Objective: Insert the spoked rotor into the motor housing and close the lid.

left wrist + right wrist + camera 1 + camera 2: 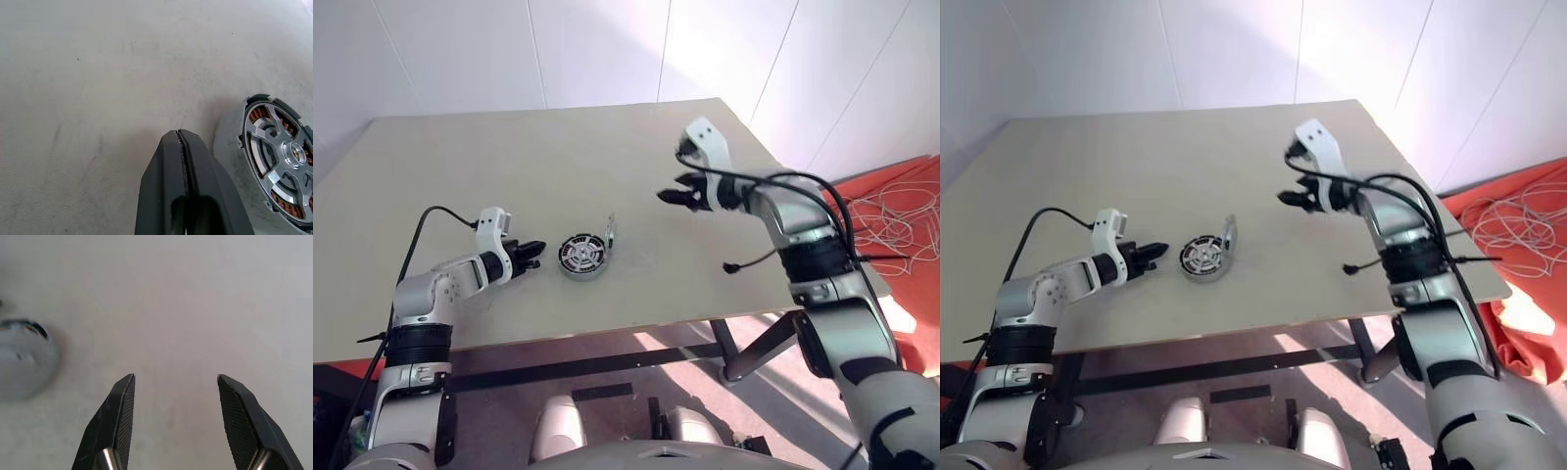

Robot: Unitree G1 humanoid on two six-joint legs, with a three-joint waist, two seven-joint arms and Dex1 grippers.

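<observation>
The motor housing (582,258) is a short round drum on the table near the front edge. In the left wrist view the spoked rotor (281,156) lies inside the housing, with copper windings between its pale spokes. The lid (610,233) stands tilted on its edge against the housing's far right side. My left gripper (533,252) is shut and empty, low over the table just left of the housing (230,142). Above the table, well to the right of the housing, my right gripper (683,196) hangs open with nothing between its fingers (122,401).
The pale table (509,166) stretches bare behind the housing. Its right edge lies under my right arm. A black cable end (732,266) dangles from that arm over the table. White cords (901,211) lie on the orange floor to the right.
</observation>
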